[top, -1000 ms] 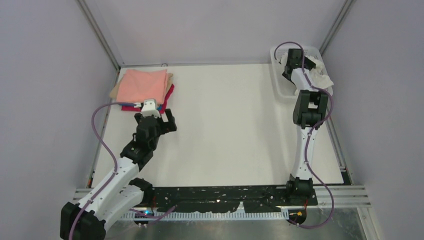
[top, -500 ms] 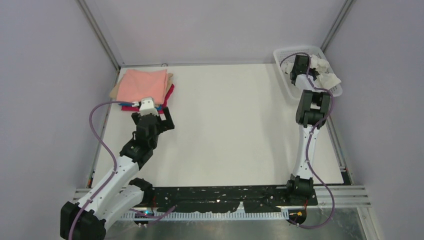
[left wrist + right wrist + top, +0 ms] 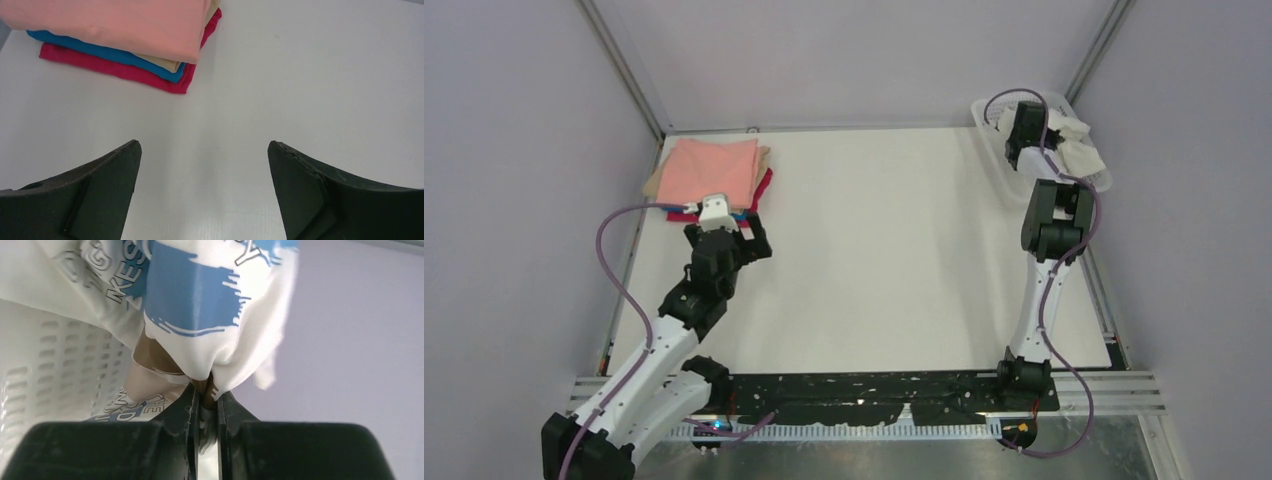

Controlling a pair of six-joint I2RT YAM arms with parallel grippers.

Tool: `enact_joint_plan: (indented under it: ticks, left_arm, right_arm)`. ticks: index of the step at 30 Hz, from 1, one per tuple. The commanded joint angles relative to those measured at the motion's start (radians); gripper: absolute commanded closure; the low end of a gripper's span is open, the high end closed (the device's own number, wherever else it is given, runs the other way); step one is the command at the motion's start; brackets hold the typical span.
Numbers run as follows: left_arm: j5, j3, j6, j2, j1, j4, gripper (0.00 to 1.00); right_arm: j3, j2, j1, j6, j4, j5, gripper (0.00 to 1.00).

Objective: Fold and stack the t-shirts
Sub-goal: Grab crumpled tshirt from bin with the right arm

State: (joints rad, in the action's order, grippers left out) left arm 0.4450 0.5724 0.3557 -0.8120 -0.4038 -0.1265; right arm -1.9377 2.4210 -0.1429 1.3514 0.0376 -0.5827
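Retrieval was in hand: right gripper (image 3: 206,391) clenched on the white blue-printed t-shirt (image 3: 200,295) at the mesh basket (image 3: 990,152). Left gripper (image 3: 202,150), released, and the folded stack (image 3: 125,27) sat far left of it. Next step probably needed lifting clear.

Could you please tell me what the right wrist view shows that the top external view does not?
Only the right wrist view shows the right gripper shut on a fold of the white printed shirt, plus its blue print and lettering. Only the top view shows the folded stack at the table's far left. Both show the shirt and the mesh basket.
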Motion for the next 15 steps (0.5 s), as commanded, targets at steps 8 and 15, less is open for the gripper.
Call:
enact_joint_plan:
  ticks: [8, 15]
  left_arm:
    - [-0.129, -0.012, 0.053, 0.15, 0.0, -0.033, 0.0]
    - [-0.17, -0.042, 0.088, 0.231, 0.0, -0.05, 0.0]
  right_arm:
    - [0.15, -0.598, 0.121, -0.511, -0.161, 0.057, 0.95]
    - [0.082, -0.808, 0.236, -0.778, 0.024, 0.069, 0.95]
